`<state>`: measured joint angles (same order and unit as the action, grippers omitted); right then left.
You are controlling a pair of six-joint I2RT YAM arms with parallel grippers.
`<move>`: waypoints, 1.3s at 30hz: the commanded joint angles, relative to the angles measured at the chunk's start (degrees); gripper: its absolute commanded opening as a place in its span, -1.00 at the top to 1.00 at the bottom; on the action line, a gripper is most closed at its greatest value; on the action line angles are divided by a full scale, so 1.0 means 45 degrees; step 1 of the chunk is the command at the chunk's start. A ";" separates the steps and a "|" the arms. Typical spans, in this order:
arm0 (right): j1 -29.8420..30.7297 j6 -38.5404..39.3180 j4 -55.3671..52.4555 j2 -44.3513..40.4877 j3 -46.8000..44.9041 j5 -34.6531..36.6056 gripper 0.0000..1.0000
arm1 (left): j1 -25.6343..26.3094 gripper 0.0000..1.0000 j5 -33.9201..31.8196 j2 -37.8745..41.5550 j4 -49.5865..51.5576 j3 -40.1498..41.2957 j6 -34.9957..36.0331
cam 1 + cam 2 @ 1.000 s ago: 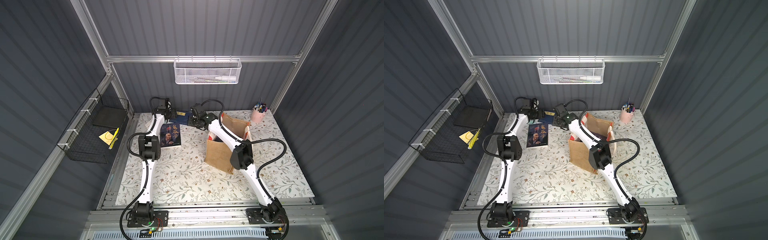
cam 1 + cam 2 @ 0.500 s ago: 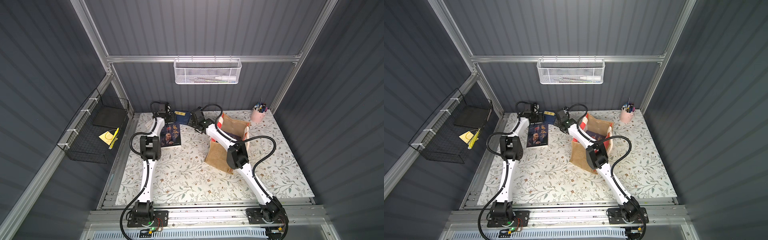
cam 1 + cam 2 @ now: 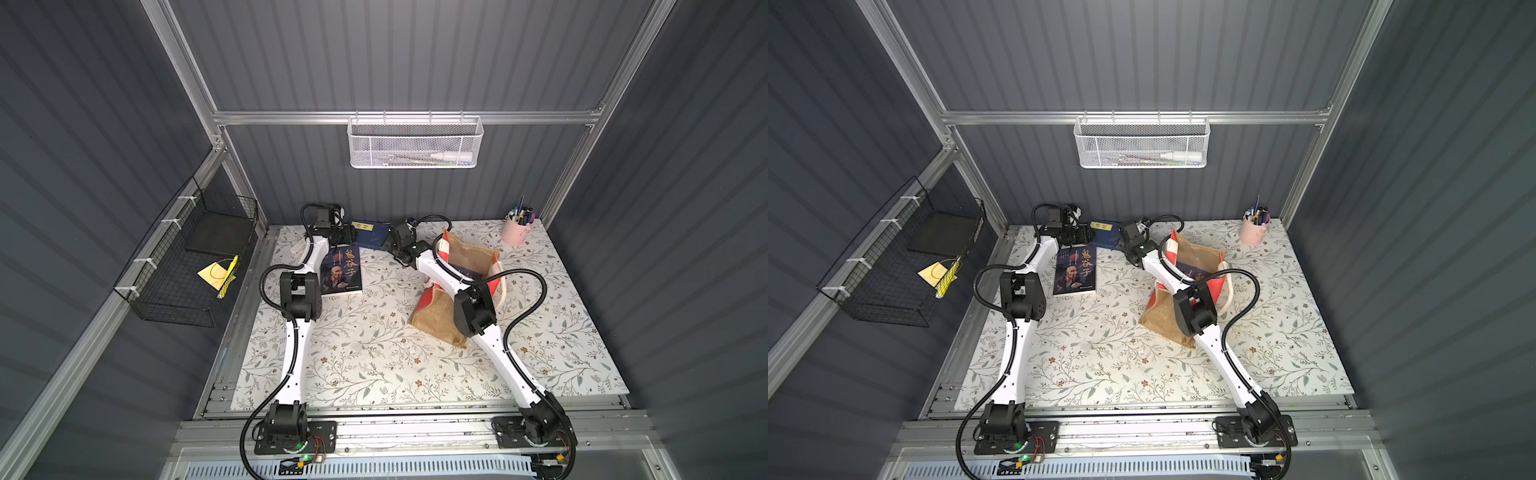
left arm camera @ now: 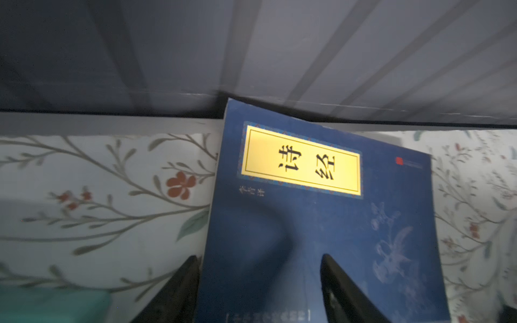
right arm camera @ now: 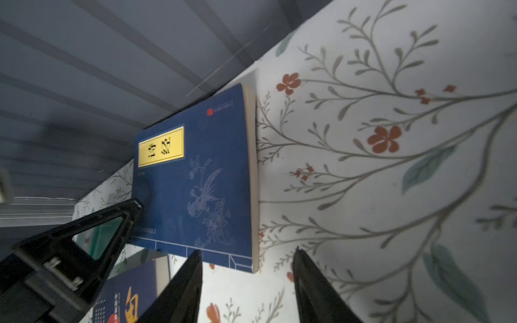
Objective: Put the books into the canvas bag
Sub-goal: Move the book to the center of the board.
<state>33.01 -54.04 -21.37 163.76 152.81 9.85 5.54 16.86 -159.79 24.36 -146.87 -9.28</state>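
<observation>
A navy book with a yellow title label lies flat at the back of the table, close to the wall. My left gripper stands open at its near left edge: one finger rests beside the book on the cloth, the other over the cover. My right gripper is open too, and the book's near corner lies just ahead of its fingertips. A dark portrait book lies flat beside the left arm. The canvas bag stands open under the right arm, a dark book inside it.
A mint-green object sits on the cloth by the left gripper. A pink pen cup stands at the back right corner. On the back wall hangs a white mesh basket, on the left wall a black wire basket.
My right arm has moved only a little, its gripper staying near the navy book. The left arm has hardly moved.
</observation>
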 commanded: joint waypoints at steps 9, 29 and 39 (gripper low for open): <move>-0.0651 -0.1952 0.0449 0.1418 0.0163 -0.1470 -0.04 | 0.0349 -0.33 0.1809 0.0234 0.0707 0.1465 -0.0067; -0.0038 -0.0050 0.0431 -0.0378 -0.1915 -0.2400 0.18 | 0.1118 -0.29 0.2308 0.1408 0.1418 0.2909 0.1063; 0.0599 0.0317 0.1366 -0.3622 -0.7114 -0.2769 0.17 | 0.2102 -0.23 0.1898 0.3588 0.0933 0.6232 0.1090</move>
<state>31.70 -52.97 -16.91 149.25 126.04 2.85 9.82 19.59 -145.64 23.00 -123.13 -4.62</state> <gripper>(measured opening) 0.415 0.618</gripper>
